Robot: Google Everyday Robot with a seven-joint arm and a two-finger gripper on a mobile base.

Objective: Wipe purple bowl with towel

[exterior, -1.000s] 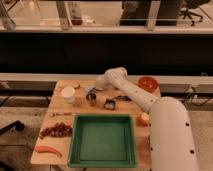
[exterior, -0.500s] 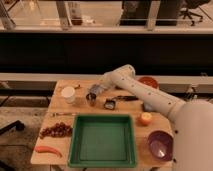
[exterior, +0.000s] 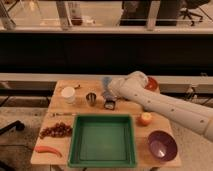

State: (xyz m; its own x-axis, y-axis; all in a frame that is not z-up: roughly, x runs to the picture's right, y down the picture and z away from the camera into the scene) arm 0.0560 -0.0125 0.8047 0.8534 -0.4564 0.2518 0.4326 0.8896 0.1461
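Single overhead-front view. The arm [exterior: 165,107] enters from the lower right and reaches across to the far middle of the tabletop [exterior: 44,140]. The pincer [exterior: 109,91] hangs above the back of the tabletop, just right of the metal cup [exterior: 92,98] and over a small dark object [exterior: 109,104]. The pincer is pressed together, and the pale grey-blue towel [exterior: 106,83] bunches at its tip, so I judge the cloth pinched and lifted clear of the wood. The purple bowl [exterior: 161,145] sits at the near right corner, right of the green tray [exterior: 102,140], with an orange fruit [exterior: 145,118] between it and the back row. It is well apart from the pincer and stands empty and upright. The orange-red bowl [exterior: 152,83] is partly hidden behind the arm and is not the target. Step in hand, as I judge it: pickup done, carry not yet made, no wiping yet. The next move calls for swinging the towel toward the near right, clearing the fruit and the tray rim, then lowering into the bowl and rubbing its inside without pushing it off the edge. Writing: no brand, label or text can be read on any item.
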